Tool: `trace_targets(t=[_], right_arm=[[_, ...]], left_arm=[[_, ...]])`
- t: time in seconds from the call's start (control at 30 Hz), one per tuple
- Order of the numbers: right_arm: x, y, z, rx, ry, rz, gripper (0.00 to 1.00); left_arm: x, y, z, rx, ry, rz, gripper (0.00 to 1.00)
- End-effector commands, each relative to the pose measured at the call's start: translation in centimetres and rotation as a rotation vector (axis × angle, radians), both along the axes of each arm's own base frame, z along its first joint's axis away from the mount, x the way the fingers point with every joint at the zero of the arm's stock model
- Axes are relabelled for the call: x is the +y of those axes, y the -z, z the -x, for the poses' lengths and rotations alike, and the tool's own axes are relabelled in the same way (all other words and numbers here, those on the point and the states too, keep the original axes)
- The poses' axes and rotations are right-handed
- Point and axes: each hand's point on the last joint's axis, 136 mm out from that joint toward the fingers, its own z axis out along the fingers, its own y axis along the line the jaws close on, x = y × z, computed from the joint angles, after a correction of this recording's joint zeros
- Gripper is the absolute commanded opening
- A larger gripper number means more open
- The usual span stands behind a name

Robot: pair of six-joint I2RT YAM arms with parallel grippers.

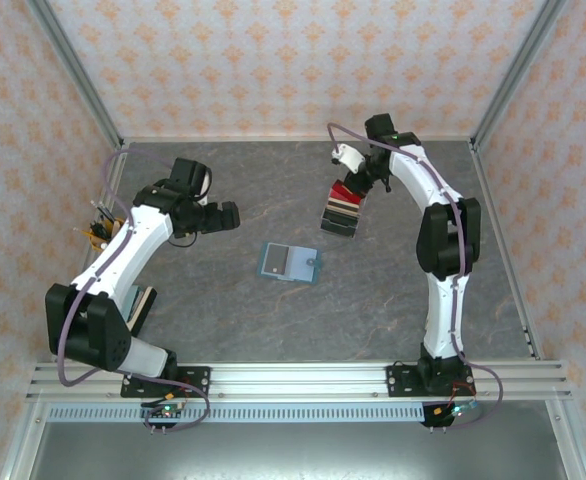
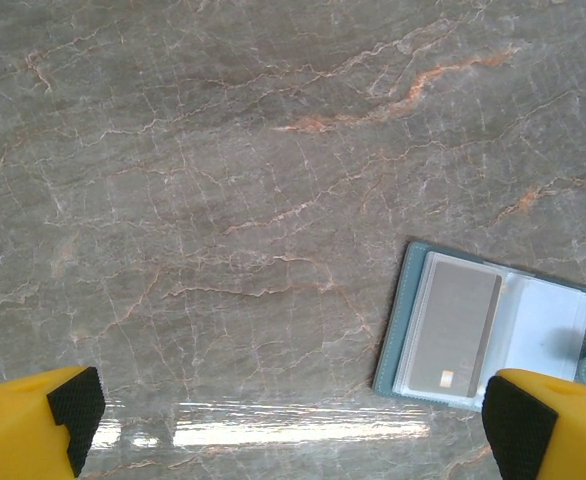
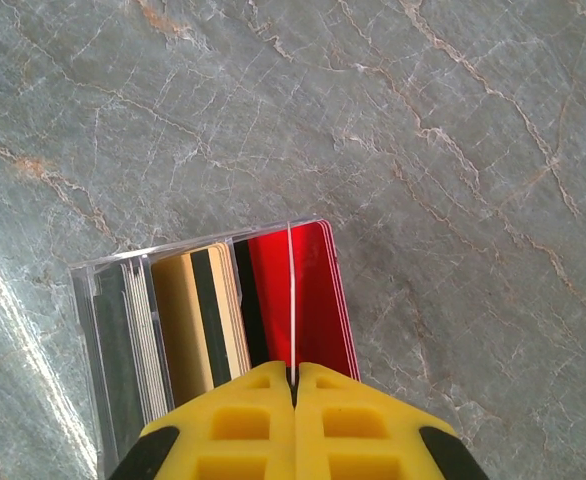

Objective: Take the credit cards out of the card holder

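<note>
Yellow-fingered, my right end effector (image 3: 294, 385) pinches a thin card (image 3: 291, 290) edge-on, jaws shut, over the clear box (image 3: 85, 340) of red and tan cards (image 3: 321, 295). My left end effector (image 2: 295, 415) gapes empty; the card holder (image 2: 548, 325) lies open at its 4 o'clock, grey card (image 2: 458, 330) inside.

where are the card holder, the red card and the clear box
card holder (image 2: 548, 325): left wrist view, light blue inner face of its right leaf
red card (image 3: 315, 300): right wrist view, middle of its red face
clear box (image 3: 85, 330): right wrist view, its clear left wall
</note>
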Motion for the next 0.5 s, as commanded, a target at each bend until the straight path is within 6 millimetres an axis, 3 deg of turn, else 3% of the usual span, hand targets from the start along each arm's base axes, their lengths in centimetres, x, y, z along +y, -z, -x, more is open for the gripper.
trace_targets(t=[0.0,0.27,0.47], right_arm=[[0.0,0.1,-0.4,-0.011,-0.034,0.014,0.08],[0.2,-0.4,-0.4,-0.010,-0.028,-0.001,0.22],[0.7,-3.5,-0.8,-0.023,0.102,-0.089,0.26]], left_arm=[[0.2,0.1,0.2,0.019,0.010,-0.012,1.00],[-0.1,0.3,0.1,0.028,0.020,0.001,1.00],[-0.2,0.3,0.2,0.029,0.019,0.007,1.00]])
